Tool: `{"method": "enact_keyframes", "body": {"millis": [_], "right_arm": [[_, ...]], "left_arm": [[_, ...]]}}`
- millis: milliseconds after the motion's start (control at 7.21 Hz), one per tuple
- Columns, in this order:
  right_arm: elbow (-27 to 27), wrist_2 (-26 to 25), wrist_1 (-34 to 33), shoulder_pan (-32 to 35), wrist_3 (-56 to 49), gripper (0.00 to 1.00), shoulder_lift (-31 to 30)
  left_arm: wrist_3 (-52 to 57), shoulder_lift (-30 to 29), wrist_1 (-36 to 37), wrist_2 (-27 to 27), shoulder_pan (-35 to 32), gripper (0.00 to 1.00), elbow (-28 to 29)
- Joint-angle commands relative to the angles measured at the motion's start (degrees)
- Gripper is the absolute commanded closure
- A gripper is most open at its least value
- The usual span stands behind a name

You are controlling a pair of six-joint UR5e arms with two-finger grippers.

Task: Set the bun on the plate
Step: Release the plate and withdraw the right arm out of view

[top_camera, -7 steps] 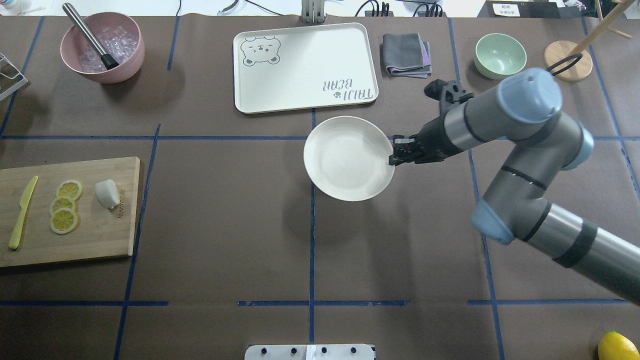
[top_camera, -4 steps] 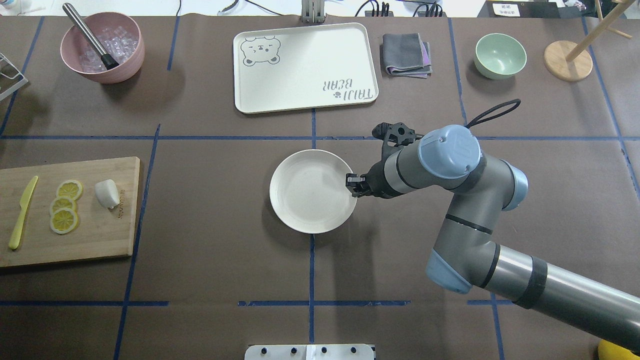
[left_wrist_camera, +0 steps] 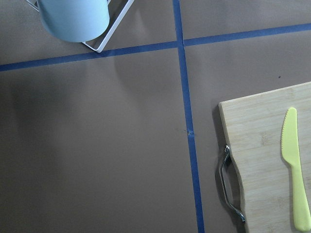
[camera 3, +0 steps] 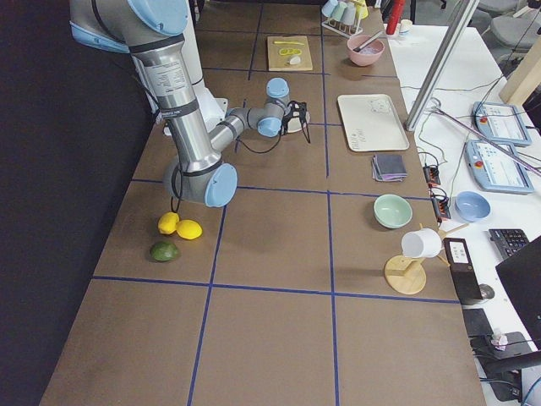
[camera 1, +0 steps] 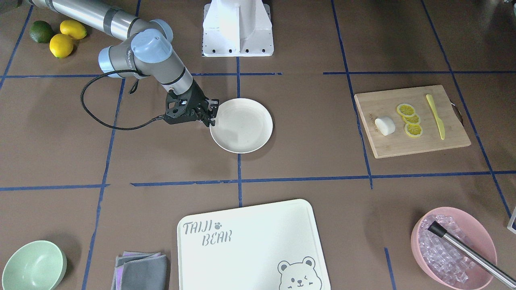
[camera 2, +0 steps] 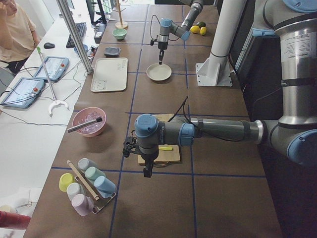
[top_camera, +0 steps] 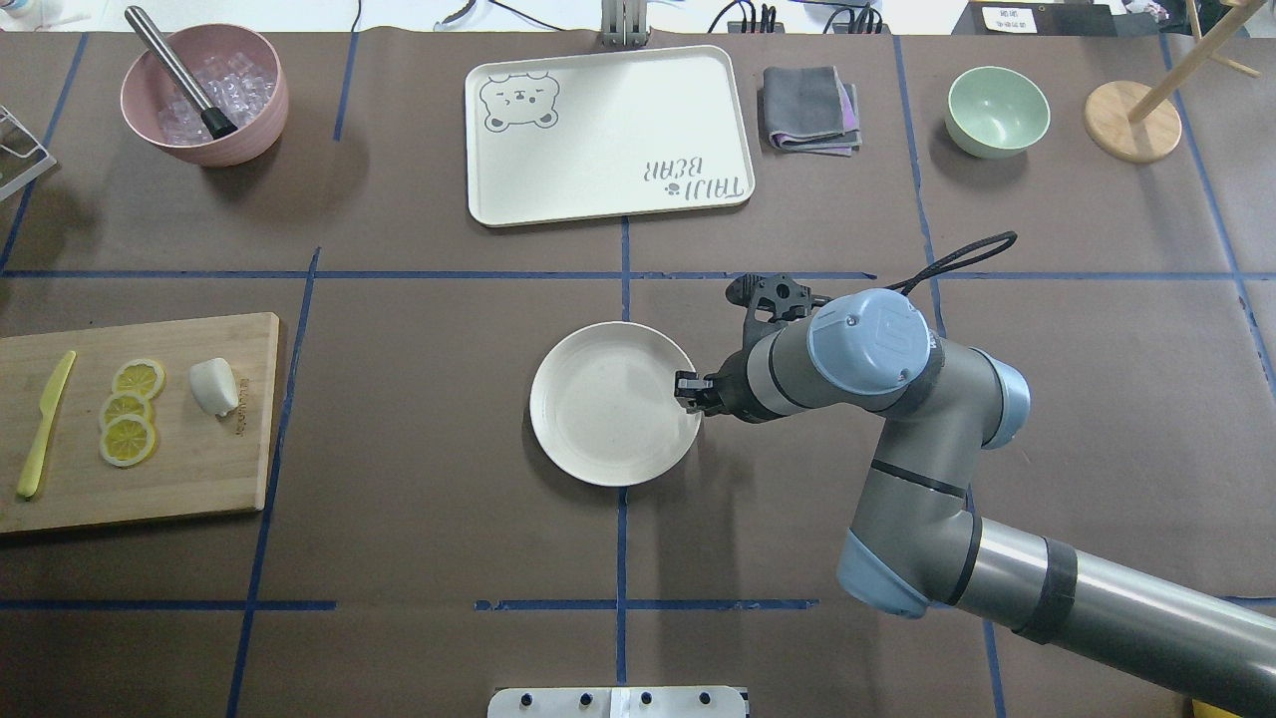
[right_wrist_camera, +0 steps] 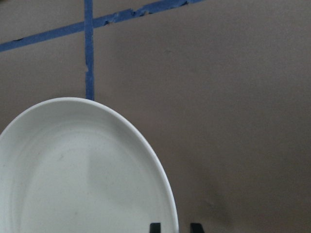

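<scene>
Plainly white and smooth, the pillow-shaped bun (top_camera: 212, 386) lies on a wooden board (top_camera: 199, 469), well off at nine o'clock from the plate (top_camera: 578, 439), whose three-o'clock rim the right hand (top_camera: 686, 389) is releasing. Blue tape lines (top_camera: 621, 538) cross the brown bench (top_camera: 399, 519). Whether the left hand (camera 2: 147, 172) is open I cannot tell.

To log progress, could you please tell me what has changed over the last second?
The right gripper, now opening at the rim of the plate, has carried it toward the robot and to its left, away from the bear tray. The bun, lemon slices and knife stay on the cutting board.
</scene>
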Motion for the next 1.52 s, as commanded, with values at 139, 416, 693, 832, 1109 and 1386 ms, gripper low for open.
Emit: {"method": "enact_keyframes", "body": {"millis": [139,416,693,832,1109,1386], "right_arm": [[4.0,15.3,-13.4,13.7,-10.9,0.0,-0.9],[5.7,21.3,-25.0,25.1,-29.5,0.0,-2.7],[6.9,22.9,-32.8,35.8,-52.6,0.0,-8.7],[6.6,22.8,-35.9,40.2,-65.4,0.0,-12.0],[5.8,22.9,-39.2,49.3,-82.1,0.0,-17.0],[5.0,22.8,-39.8,56.3,-93.1,0.0,-23.7]], "left_arm": [[0.1,0.0,0.0,-0.1,0.1,0.0,-0.8],[-0.3,0.0,0.1,-0.1,0.8,0.0,-2.2],[-0.5,-1.8,-0.1,-0.2,0.9,0.0,-2.3],[-0.3,-3.8,-0.3,0.0,0.9,0.0,-1.5],[-0.6,-7.5,0.0,-1.7,0.9,0.0,0.0],[-10.4,-8.6,0.1,-8.3,0.9,0.0,0.7]]}}
